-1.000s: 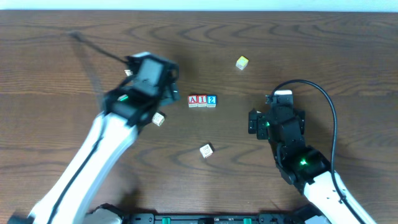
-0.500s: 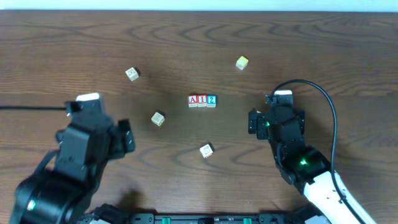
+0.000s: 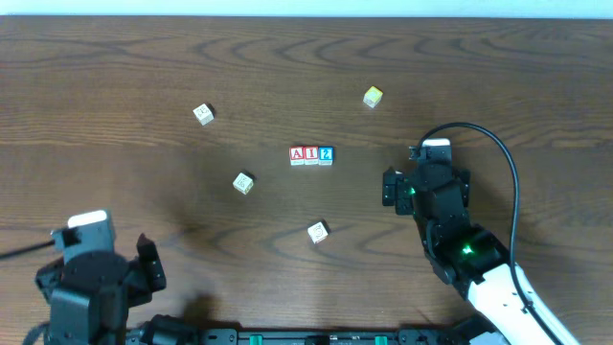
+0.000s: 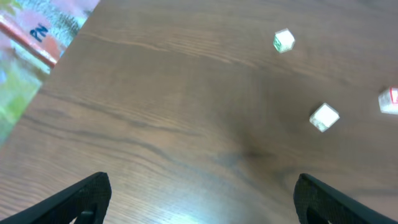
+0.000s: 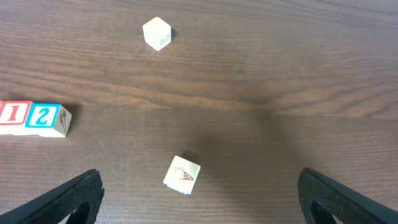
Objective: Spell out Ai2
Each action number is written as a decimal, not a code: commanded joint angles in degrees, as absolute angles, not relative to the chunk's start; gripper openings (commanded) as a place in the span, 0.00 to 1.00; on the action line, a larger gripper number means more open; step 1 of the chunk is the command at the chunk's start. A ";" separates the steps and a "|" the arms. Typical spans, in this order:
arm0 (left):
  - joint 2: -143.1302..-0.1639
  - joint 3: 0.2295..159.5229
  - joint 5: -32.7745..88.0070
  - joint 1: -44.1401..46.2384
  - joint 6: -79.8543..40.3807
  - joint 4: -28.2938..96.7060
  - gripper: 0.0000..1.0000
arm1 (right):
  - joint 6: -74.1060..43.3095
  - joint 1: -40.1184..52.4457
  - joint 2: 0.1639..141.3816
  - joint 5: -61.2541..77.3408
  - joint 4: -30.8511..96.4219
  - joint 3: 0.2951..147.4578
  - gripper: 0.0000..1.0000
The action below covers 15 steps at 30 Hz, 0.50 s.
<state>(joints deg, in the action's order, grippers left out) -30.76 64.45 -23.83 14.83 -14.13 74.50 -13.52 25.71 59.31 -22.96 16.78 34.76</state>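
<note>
Three tiny cubes stand in a touching row at the table's middle: red-and-white "A" (image 3: 297,154), red-and-white "I" (image 3: 311,154), bright blue "2" (image 3: 327,154). The right wrist view shows the "I" (image 5: 11,114) and the "2" (image 5: 42,116) at its left edge. A red-and-white cube edge (image 4: 389,101) shows at the right of the left wrist view. My left gripper (image 3: 101,278) (image 4: 202,199) is open and empty at the front left, far from the row. My right gripper (image 3: 426,187) (image 5: 202,199) is open and empty, right of the row.
Two cream cubes (image 3: 203,114) (image 3: 242,182) lie left of the row and show in the left wrist view (image 4: 283,40) (image 4: 323,117). A yellow-green cube (image 3: 372,96) lies at back right. A cream cube (image 3: 316,231) (image 5: 181,174) lies before the right jaws. The table edge (image 4: 68,43) is at the left.
My left arm has drawn back from just left of the row to the front left corner. The right arm and all cubes have not moved.
</note>
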 commanded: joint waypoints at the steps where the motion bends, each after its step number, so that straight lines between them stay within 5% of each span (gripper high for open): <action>1: -25.21 57.93 -20.75 10.28 -13.19 70.94 0.95 | -13.21 25.26 59.29 -23.79 16.73 35.00 0.99; 15: -5.21 30.28 -13.50 0.12 -7.68 53.19 0.95 | -13.21 25.26 59.29 -23.77 16.73 35.00 0.99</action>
